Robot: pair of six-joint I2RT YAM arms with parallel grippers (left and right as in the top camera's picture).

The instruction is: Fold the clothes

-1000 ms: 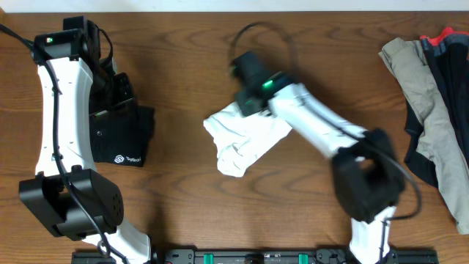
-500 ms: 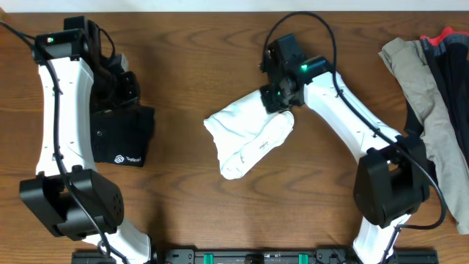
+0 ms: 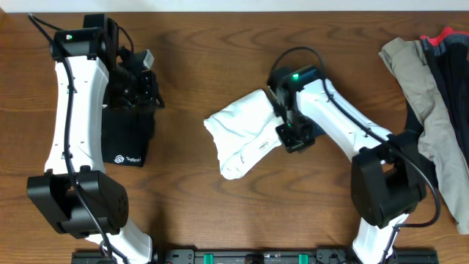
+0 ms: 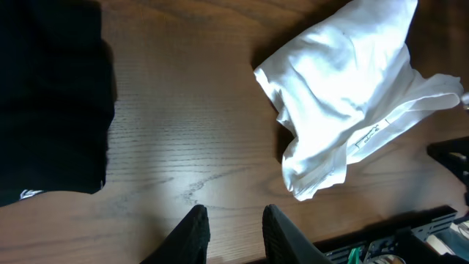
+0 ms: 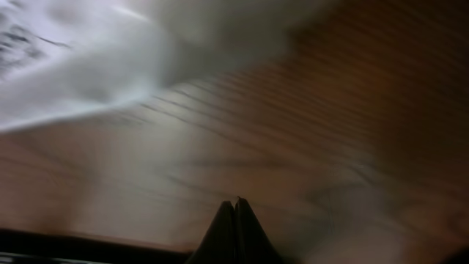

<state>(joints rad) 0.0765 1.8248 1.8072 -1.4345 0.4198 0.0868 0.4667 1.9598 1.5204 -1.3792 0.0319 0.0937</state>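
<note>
The white T-shirt [image 3: 245,136] lies folded in a loose bundle at the table's middle; it also shows in the left wrist view [image 4: 344,103] and as a blur in the right wrist view [image 5: 110,59]. My right gripper [image 3: 293,136] is at the bundle's right edge, its fingers [image 5: 234,220] shut with nothing between them. A folded black garment [image 3: 124,136] with a small white logo lies at the left. My left gripper [image 3: 149,94] hovers above its far right corner, open [image 4: 233,220] and empty over bare wood. The black garment [image 4: 51,95] fills the left of that view.
A heap of khaki [image 3: 425,88], black [image 3: 451,81] and red [image 3: 443,37] garments lies at the table's right edge. A black rail [image 3: 249,257] runs along the front edge. Bare wood separates the black garment and the white bundle.
My right gripper swung from the shirt's far side down to its right edge, and the shirt lies much as before. My left gripper opened and shifted right off the black garment.
</note>
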